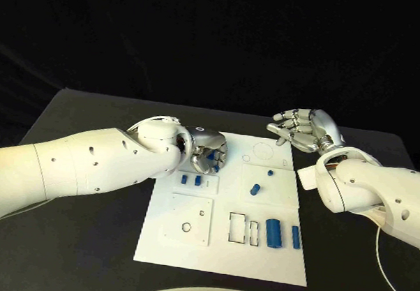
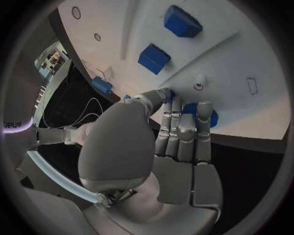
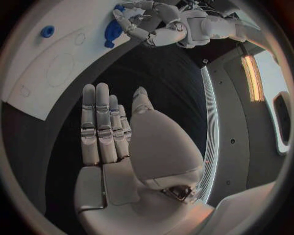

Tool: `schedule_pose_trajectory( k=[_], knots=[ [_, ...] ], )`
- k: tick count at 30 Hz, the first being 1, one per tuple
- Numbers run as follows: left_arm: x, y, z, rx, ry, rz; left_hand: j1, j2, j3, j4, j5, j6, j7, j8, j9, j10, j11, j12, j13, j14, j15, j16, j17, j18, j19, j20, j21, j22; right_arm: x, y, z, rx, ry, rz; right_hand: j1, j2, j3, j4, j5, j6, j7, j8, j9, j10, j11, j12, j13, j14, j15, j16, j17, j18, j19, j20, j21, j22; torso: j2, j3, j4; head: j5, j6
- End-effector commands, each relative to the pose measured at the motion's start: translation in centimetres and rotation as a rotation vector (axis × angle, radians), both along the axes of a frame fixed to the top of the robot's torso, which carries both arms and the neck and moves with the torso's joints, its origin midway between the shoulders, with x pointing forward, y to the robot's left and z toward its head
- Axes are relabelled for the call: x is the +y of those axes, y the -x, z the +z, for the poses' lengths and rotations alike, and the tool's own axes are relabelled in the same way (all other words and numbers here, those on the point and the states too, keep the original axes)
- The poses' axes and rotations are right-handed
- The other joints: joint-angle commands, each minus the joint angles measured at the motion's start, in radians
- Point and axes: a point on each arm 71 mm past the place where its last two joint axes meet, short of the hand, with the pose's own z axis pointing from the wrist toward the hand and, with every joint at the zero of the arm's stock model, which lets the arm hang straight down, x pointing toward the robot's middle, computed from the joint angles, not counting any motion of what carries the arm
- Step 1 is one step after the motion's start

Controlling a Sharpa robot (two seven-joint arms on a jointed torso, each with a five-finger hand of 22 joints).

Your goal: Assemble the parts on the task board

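Left robot hand (image 1: 205,152) clamped on a blue part (image 2: 199,110) over the task board (image 1: 259,259); right robot hand (image 1: 303,129) empty, fingers apart.

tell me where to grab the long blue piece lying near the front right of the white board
Take the long blue piece across its middle, coming straight down from above. It lies flat with its length running front to back, so fingers close on its two long sides. A shorter blue piece lies close on its right, leaving less room there.

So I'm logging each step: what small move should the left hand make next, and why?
Probably lift slightly: the silver left hand has its fingers curled round a round blue part at the white task board, while the right hand hovers open.
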Motion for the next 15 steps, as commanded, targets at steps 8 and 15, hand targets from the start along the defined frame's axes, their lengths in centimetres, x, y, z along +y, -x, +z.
schedule_pose_trajectory(
  k=[8, 15],
  knots=[
    [0.6, 0.6, 0.1, -0.002, 0.046, 0.004, -0.006, 0.011, 0.003, -0.008, -0.003, 0.018, 0.000, -0.008, 0.004, 0.022, -0.001, -0.020, -0.008, 0.021, -0.002, 0.007, 0.016, -0.019, 0.021, -0.003, 0.014, 0.015, 0.1, 0.1, 0.1, -0.014, 0.000, 0.010, 0.005, 0.003, -0.006, -0.002, 0.001, 0.001, 0.004, 0.004, -0.002, 0.004, 0.005, -0.004, -0.002, 0.004, 0.004, -0.007, -0.001, 0.011, -0.002, 0.006, -0.006, -0.002, -0.001, -0.0001, -0.0001, 0.001, 0.002],
    [1.8, 1.4, 1.7, -0.006, 0.113, 0.025, -0.011, 0.007, 0.002, -0.009, -0.003, 0.018, 0.001, -0.014, 0.004, 0.026, 0.000, -0.029, -0.011, 0.027, -0.001, 0.009, 0.021, -0.019, 0.025, -0.004, 0.016, 0.019, 0.0, 0.1, 0.1, -0.015, 0.001, 0.008, 0.005, 0.004, -0.006, -0.002, 0.001, 0.001, 0.004, 0.004, -0.002, 0.004, 0.005, -0.005, -0.004, 0.003, 0.004, -0.010, -0.002, 0.011, -0.002, 0.006, -0.007, -0.004, -0.002, -0.0003, 0.0016, -0.003, 0.005]
  ],
)
